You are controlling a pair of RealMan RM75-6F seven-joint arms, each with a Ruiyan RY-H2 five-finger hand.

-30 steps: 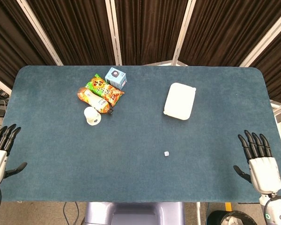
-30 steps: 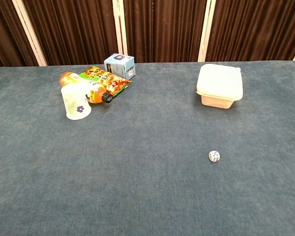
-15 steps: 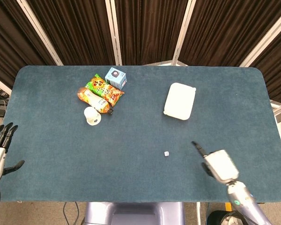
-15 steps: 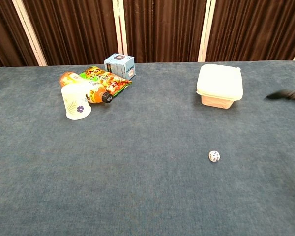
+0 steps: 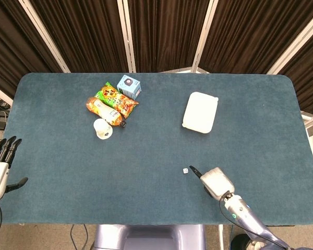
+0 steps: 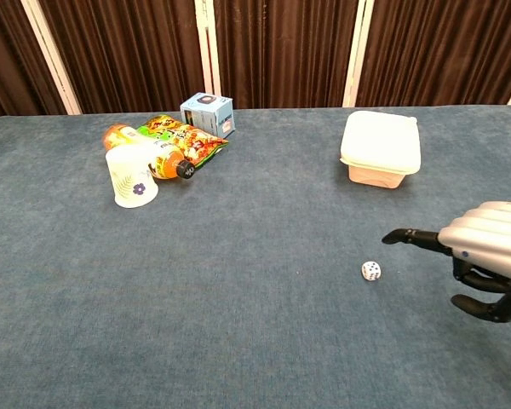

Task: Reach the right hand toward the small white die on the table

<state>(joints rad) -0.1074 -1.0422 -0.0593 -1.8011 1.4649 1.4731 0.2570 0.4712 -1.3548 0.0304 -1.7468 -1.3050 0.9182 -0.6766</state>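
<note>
One small white die [image 5: 185, 170] lies just beside the right hand [image 5: 215, 182], whose dark fingertip [image 6: 398, 234] hovers above it, empty, fingers apart. Reach nearly complete; a short descent onto the die likely remains.

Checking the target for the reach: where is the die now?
In the head view the die lies right of centre in the table's front half, just left of the right hand.
</note>
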